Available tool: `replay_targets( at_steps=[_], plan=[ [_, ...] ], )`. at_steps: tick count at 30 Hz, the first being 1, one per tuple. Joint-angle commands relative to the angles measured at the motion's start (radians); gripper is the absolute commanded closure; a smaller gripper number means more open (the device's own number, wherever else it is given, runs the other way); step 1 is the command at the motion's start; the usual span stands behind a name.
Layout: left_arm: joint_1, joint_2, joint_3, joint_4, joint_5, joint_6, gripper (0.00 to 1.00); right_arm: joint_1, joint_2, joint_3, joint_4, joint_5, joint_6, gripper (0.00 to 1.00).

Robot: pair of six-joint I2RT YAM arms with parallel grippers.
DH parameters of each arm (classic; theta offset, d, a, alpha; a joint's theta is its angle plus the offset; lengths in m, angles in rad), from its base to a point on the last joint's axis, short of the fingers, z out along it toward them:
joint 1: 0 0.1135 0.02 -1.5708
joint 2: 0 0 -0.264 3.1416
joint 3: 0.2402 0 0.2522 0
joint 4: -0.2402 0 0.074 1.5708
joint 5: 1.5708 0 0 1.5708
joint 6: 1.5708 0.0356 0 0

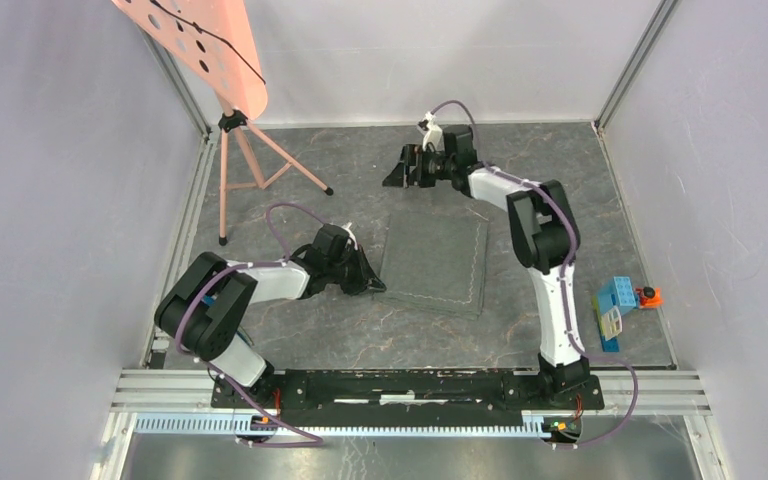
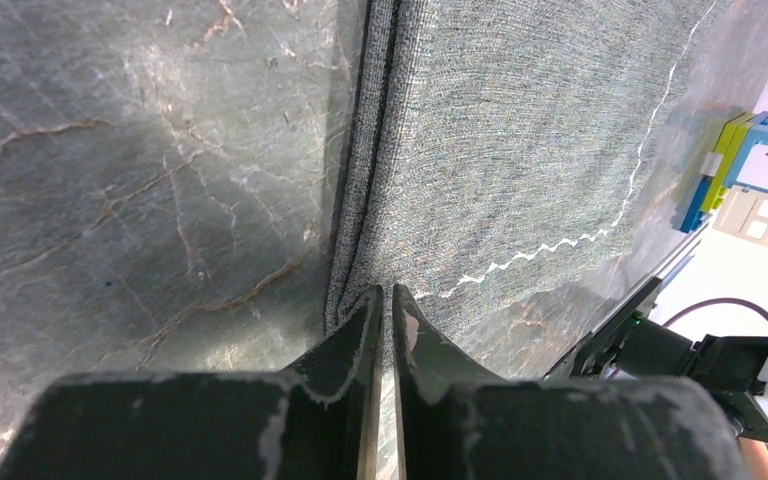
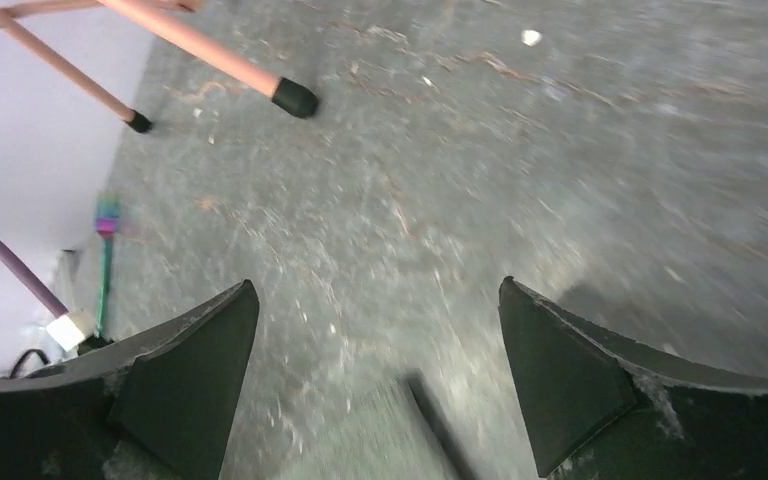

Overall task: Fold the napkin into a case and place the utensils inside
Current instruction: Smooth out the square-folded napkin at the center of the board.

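Shows one dark grey, folded cloth napkin [image 1: 432, 262] at centre of the slate surface [image 1: 340, 330]. Pinches its 8 o'clock corner with narrow left pincer [image 2: 384, 292]; holds right pincer [image 3: 378, 283] wide, empty, at 12 o'clock.

I see the napkin [image 1: 435, 262] lying flat on the table [image 1: 360, 340], at the centre of the overhead frame. The left gripper [image 1: 370, 283] sits left of centre, its fingers closed on the napkin's left edge near the lower corner. The right gripper [image 1: 400, 170] is at the upper centre, above the napkin in the frame and apart from it, over bare table. A tripod stand [image 1: 250, 165] stands in the upper left. A block toy [image 1: 620, 310] lies at the right of the frame, right of the right arm and well apart from the napkin.
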Motion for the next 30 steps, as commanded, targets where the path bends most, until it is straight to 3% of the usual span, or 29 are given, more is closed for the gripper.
replay_targets(
  at_steps=[1, 6, 9, 11, 14, 20, 24, 30],
  plan=[
    [-0.004, -0.067, -0.015, -0.146, 0.001, 0.086, 0.82, -0.007, -0.293, 0.006, -0.434, 0.145, -0.289, 0.04],
    [-0.004, -0.215, 0.045, -0.233, 0.055, 0.082, 0.61, 0.005, -0.725, -0.533, -0.421, 0.206, -0.297, 0.07],
    [-0.003, -0.260, 0.090, -0.323, -0.018, 0.126, 0.47, 0.006, -0.932, -0.782, -0.389, 0.202, -0.258, 0.17],
    [0.001, -0.246, 0.107, -0.337, -0.048, 0.146, 0.40, 0.007, -1.020, -0.888, -0.387, 0.193, -0.239, 0.29],
    [0.001, -0.163, 0.141, -0.348, -0.053, 0.178, 0.40, 0.007, -1.102, -1.025, -0.317, 0.110, -0.211, 0.41],
    [-0.002, -0.083, 0.110, -0.292, -0.086, 0.189, 0.44, 0.007, -1.130, -1.161, -0.236, 0.087, -0.207, 0.58],
    [-0.016, -0.073, 0.054, -0.247, -0.074, 0.170, 0.47, 0.007, -1.119, -1.229, -0.196, 0.086, -0.198, 0.60],
    [-0.101, -0.088, -0.051, -0.170, -0.083, 0.097, 0.56, -0.002, -1.141, -1.280, -0.302, 0.287, -0.247, 0.60]
  ],
)
